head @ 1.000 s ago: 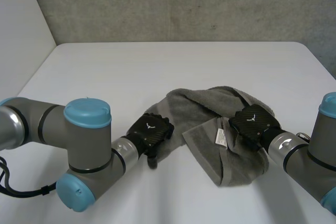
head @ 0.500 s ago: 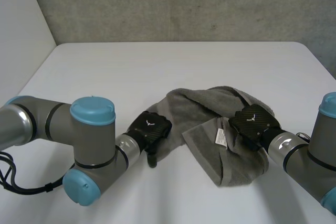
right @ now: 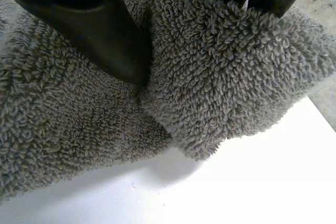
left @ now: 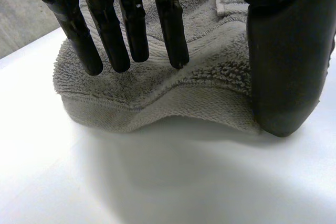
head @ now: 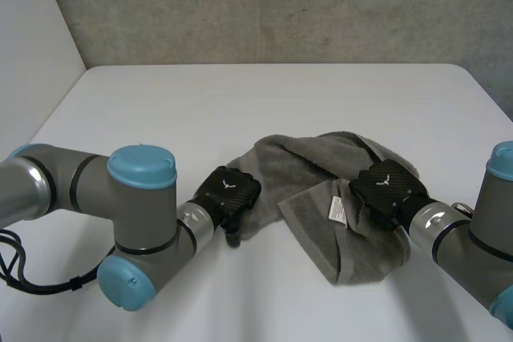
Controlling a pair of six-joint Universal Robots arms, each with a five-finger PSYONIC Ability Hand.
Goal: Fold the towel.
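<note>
A grey terry towel (head: 317,170) lies crumpled at the table's middle right, with a white label (head: 337,210) showing. My left hand (head: 228,194) is at the towel's left end. In the left wrist view its fingers (left: 131,24) are nearly straight and rest on top of the towel (left: 157,93), while the thumb (left: 283,66) stands against the hem on the table. My right hand (head: 387,186) sits on the towel's right part. In the right wrist view its thumb (right: 100,24) and fingers pinch a raised fold of the towel (right: 220,87).
The white table (head: 200,110) has bare room to the left, at the back and in front of the towel. A grey wall runs behind the table's far edge.
My left hand has barely moved at the towel's left end and its fingers have come in a little. The right hand and the towel's right part have not moved.
</note>
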